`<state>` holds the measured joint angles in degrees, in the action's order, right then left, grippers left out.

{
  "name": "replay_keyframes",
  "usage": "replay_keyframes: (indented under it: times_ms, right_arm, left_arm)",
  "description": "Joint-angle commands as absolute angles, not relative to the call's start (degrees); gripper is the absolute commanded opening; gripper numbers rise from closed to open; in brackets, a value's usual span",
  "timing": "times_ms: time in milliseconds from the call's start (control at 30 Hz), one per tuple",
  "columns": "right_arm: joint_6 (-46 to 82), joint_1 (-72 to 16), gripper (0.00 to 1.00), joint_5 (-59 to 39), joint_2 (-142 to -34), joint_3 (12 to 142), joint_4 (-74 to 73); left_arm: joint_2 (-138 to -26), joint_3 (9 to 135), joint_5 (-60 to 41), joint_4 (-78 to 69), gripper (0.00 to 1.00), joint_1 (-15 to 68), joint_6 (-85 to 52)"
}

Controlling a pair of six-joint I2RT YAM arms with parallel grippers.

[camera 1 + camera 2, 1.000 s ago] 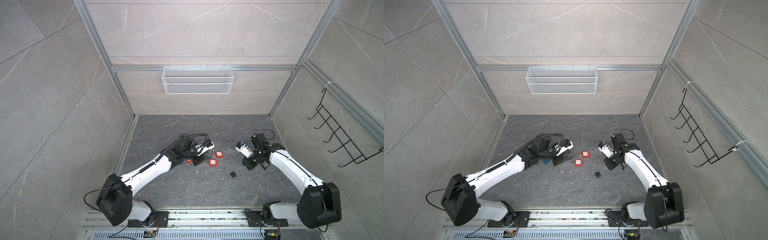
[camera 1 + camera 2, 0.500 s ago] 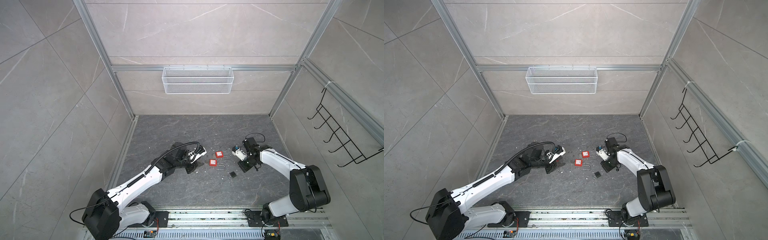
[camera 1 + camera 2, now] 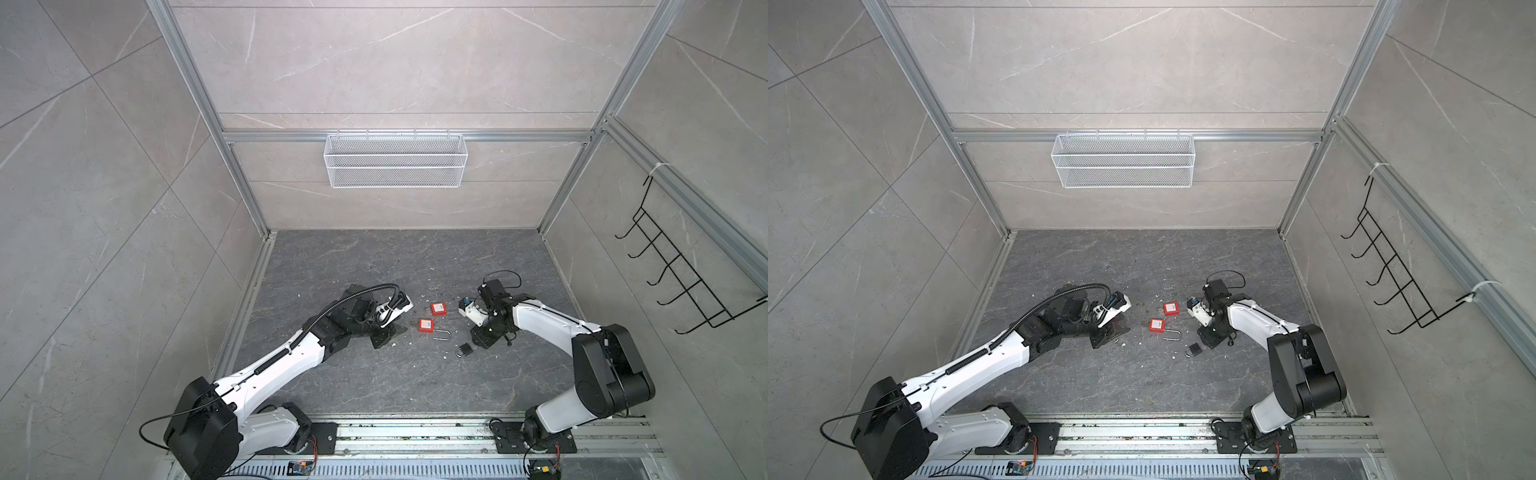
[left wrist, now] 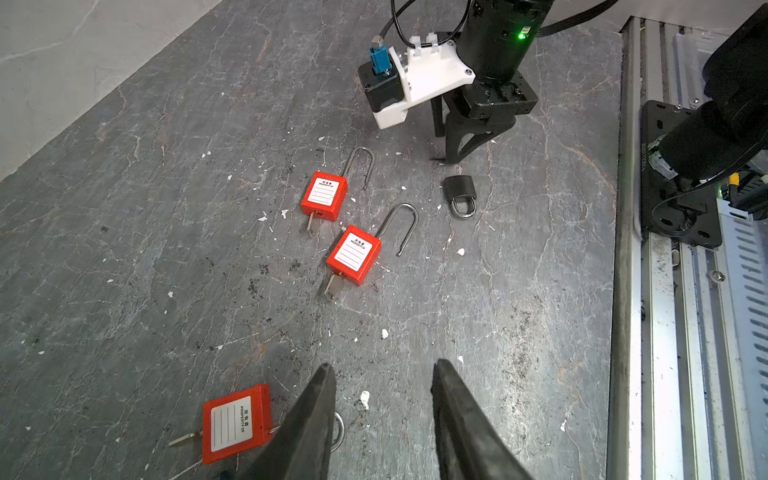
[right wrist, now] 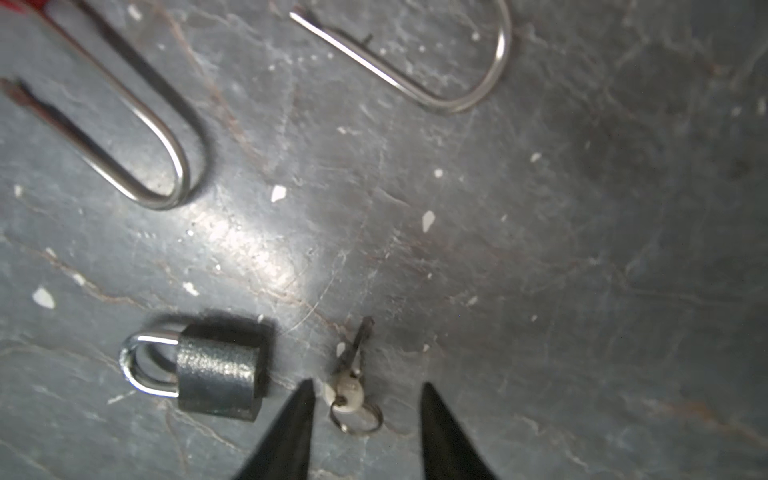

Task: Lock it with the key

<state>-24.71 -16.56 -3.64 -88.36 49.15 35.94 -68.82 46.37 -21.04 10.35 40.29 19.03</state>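
Right hand [image 5: 365, 384] is down low, jaws apart, tips straddling the small key [image 5: 352, 365], which lies flat on the table [image 5: 582, 249] just beside the black padlock [image 5: 218, 370]. Nothing gripped. Left hand [image 4: 382, 365] is open and empty too, hovering by a red padlock [image 4: 237, 417]. The danger: that key is thin and flat, so the tips could close on its ring alone and leave it dangling, or skid and knock the padlock away.
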Motion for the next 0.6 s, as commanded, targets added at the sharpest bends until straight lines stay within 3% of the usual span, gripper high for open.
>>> replay_keyframes:
  times_ms: [0,300,567]
  right_arm:
    - [-30.03,-17.94,0.49,-3.38,-83.60,49.80,36.83]
    - [-52.94,-22.50,0.54,-13.17,-78.74,48.43,43.32]
    - [-54.71,-24.92,0.61,-12.00,-83.00,48.32,43.27]
  left_arm:
    - [-67.01,46.36,-21.14,11.10,0.41,40.25,18.63]
    - [-64.80,46.20,-20.48,12.56,0.41,40.25,19.33]
    - [-62.90,45.42,-19.96,14.01,0.41,40.25,19.19]
